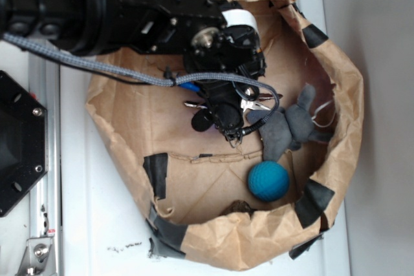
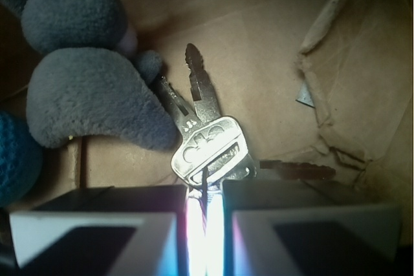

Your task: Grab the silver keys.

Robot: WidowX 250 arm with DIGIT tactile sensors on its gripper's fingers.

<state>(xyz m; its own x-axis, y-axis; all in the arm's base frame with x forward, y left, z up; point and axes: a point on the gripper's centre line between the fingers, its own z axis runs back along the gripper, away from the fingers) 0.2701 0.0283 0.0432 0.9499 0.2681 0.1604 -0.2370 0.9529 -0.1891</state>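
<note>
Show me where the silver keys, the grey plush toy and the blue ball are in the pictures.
silver keys [image 2: 210, 150]: wrist view, on the broad head of the top key.
grey plush toy [image 1: 288, 127]: exterior view, on its body.
blue ball [image 1: 268, 181]: exterior view, on the middle of its textured surface.

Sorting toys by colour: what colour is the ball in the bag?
The ball is blue, clearest in the exterior view.
</note>
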